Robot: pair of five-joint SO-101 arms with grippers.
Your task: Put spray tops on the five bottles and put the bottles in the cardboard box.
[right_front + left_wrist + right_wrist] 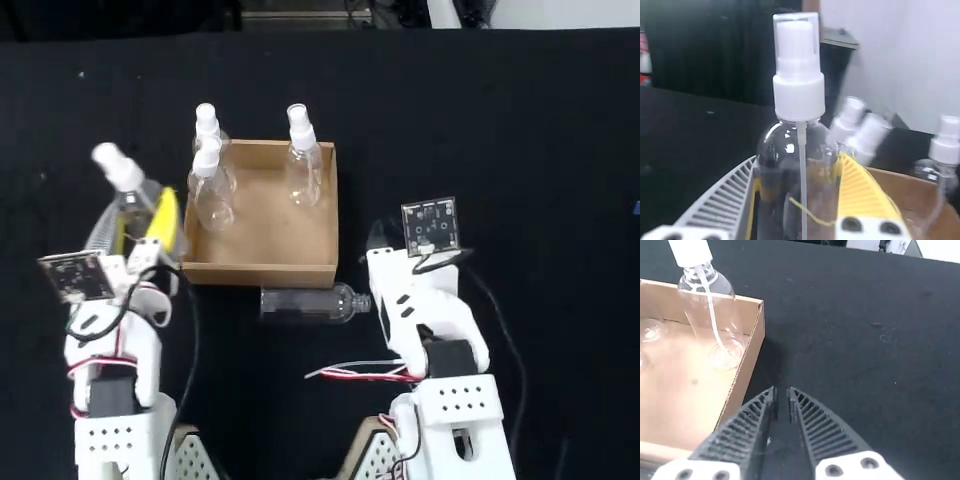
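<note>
The left claw [796, 165] is pinching a spray-topped bottle [796, 125] just beside the cardboard box [262, 268]. The right claw [781, 394] is hovering near the box's corner with its fingers pressed almost together, holding nothing. Black cloth [520, 130] is covering the table, and a white wall [900, 50] is standing behind. From above, three topped bottles [303, 160] are standing in the box, the rear-left one perhaps just outside. A topless bottle [310, 303] is lying in front.

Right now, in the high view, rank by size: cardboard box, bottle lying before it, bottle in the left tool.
1. cardboard box
2. lying bottle
3. held bottle, though uncertain: raised nearer the camera, partly hidden by the left tool
</note>
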